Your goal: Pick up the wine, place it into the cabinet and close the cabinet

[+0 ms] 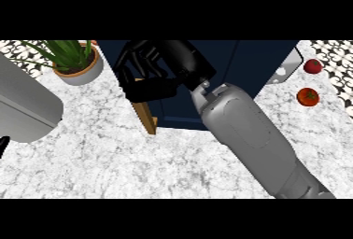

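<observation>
No wine bottle shows anywhere in the head view. My right hand (160,70) reaches from the lower right up to the dark blue cabinet (241,60) at the top centre. It sits against the cabinet's front, just above and right of the open door's wooden edge (145,116), which sticks out toward me. The hand hides whatever lies under it. My left forearm fills the left side, and only a black sliver of the left hand (3,144) shows at the left edge.
A potted green plant (74,63) stands at the back left beside the cabinet. Two red tomatoes (312,66) (307,96) lie right of the cabinet, past a grey handle (289,65). White marble counter (124,163) spreads in front.
</observation>
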You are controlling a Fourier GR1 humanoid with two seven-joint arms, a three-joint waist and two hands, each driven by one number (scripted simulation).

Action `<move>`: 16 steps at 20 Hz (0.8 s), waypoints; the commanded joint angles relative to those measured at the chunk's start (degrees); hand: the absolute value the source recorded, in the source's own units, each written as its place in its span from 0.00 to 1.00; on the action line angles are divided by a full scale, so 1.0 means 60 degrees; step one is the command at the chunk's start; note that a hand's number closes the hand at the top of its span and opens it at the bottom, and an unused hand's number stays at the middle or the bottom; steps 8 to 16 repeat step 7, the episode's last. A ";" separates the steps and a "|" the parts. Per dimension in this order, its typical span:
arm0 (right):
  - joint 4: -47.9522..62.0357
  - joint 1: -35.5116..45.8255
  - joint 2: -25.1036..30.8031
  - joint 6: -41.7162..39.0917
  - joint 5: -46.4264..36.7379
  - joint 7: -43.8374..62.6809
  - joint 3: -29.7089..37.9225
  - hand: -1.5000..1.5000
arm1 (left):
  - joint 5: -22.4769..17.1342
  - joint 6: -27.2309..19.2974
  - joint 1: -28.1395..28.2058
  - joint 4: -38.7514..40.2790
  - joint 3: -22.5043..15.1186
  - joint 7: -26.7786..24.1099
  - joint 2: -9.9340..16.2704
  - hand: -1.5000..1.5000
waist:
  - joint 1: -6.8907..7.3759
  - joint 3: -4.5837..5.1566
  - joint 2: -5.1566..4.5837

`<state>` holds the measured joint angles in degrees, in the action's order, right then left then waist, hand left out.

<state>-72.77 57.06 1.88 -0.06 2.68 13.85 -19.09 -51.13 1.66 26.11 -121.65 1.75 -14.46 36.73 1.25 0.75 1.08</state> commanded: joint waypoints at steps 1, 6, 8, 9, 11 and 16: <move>0.1225 0.0552 0.1052 0.0218 -0.0363 -0.0007 0.1092 1.00 | 0.0453 -0.0283 -0.0700 0.0464 -0.0402 -0.0145 -0.0357 0.00 | -0.0247 -0.0112 -0.0307; 0.1479 0.0381 0.1196 0.0032 -0.0216 -0.0475 0.1205 1.00 | 0.0654 -0.0924 -0.1235 0.0375 -0.0644 0.0166 -0.0502 0.00 | -0.0289 -0.0127 -0.0310; 0.1762 0.0535 0.1226 0.0020 -0.0179 -0.0574 0.1355 1.00 | 0.0819 -0.0922 -0.0941 0.0235 -0.0844 0.0138 -0.0580 0.00 | -0.0101 -0.0125 -0.0319; 0.1762 0.0535 0.1226 0.0020 -0.0179 -0.0574 0.1355 1.00 | 0.0819 -0.0922 -0.0941 0.0235 -0.0844 0.0138 -0.0580 0.00 | -0.0101 -0.0125 -0.0319; 0.1762 0.0535 0.1226 0.0020 -0.0179 -0.0574 0.1355 1.00 | 0.0819 -0.0922 -0.0941 0.0235 -0.0844 0.0138 -0.0580 0.00 | -0.0101 -0.0125 -0.0319; 0.1762 0.0535 0.1226 0.0020 -0.0179 -0.0574 0.1355 1.00 | 0.0819 -0.0922 -0.0941 0.0235 -0.0844 0.0138 -0.0580 0.00 | -0.0101 -0.0125 -0.0319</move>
